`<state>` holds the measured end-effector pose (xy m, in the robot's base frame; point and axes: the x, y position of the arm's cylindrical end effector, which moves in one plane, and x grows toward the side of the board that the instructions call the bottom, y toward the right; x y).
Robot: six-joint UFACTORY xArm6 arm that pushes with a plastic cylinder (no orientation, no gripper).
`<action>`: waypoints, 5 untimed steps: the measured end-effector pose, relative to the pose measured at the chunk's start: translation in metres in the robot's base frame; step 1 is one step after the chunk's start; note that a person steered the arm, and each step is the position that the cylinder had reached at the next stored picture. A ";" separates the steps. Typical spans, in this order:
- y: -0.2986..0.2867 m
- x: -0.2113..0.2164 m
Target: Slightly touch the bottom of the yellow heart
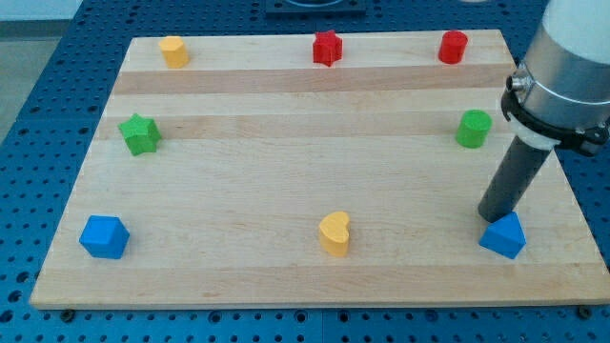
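Note:
The yellow heart [335, 233] sits near the view's bottom edge of the wooden board, at its middle. My tip [491, 218] is far to the heart's right, at the view's right side of the board. It stands right at the top left of the blue triangular block [503, 236], touching it or nearly so. The rod rises up and to the right to the arm's grey body [567, 67].
The wooden board [286, 162] also holds a blue block [103, 236] at bottom left, a green star [140, 133] at left, a yellow block [173, 51] at top left, a red star [327, 48] at top middle, a red cylinder [453, 46] at top right and a green cylinder [473, 129] at right.

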<state>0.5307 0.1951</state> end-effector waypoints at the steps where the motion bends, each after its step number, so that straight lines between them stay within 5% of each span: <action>1: 0.000 0.005; 5: -0.013 0.017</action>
<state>0.5475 0.1822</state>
